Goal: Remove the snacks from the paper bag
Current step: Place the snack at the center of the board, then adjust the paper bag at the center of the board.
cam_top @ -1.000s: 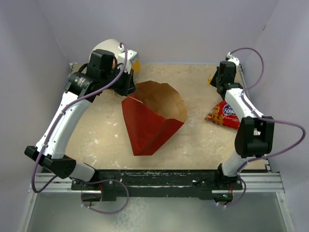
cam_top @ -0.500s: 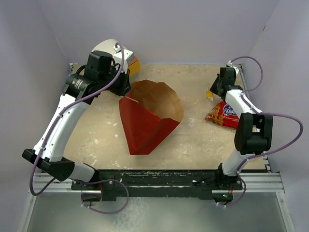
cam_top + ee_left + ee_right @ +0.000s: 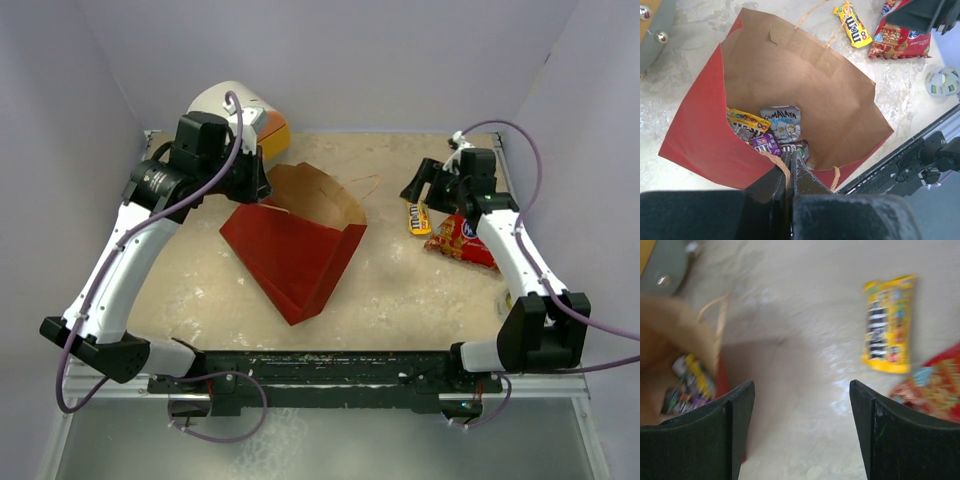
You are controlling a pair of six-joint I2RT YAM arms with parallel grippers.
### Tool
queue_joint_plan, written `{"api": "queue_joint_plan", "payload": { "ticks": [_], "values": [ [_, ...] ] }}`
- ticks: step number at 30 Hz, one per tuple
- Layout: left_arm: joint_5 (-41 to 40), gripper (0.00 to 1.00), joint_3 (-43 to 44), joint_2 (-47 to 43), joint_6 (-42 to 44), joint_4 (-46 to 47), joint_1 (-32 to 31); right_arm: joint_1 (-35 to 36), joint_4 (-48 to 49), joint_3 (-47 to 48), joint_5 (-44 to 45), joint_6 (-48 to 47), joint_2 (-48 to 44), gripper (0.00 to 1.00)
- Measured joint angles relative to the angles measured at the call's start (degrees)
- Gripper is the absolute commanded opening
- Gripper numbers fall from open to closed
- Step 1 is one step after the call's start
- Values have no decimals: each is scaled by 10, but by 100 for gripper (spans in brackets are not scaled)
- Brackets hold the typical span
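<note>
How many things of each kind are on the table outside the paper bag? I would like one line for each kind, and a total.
snacks: 2 (yellow packet, red packet)
tape roll: 1
drawer unit: 1
Total: 4

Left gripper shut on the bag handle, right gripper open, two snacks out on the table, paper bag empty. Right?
Not empty: the left wrist view shows several packets at the bottom of the paper bag. The rest holds: left gripper shut on its handle, right gripper open, yellow packet and red bag on the table.
</note>
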Motion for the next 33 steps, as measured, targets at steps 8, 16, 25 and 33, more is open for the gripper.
{"api": "queue_joint_plan", "payload": {
  "ticks": [8,16,25,33],
  "values": [
    [9,0,-18,-28,-20,-7,0,76,-7,9,-136,41,24,81],
    [6,0,-28,-50,-20,-29,0,81,-2,110,-155,64,137,72],
    [0,0,-30,-57,-18,-38,0,90,1,178,-187,69,237,46],
    [-33,0,-28,-57,-14,-46,0,101,-7,178,-230,52,249,0]
  ]
}}
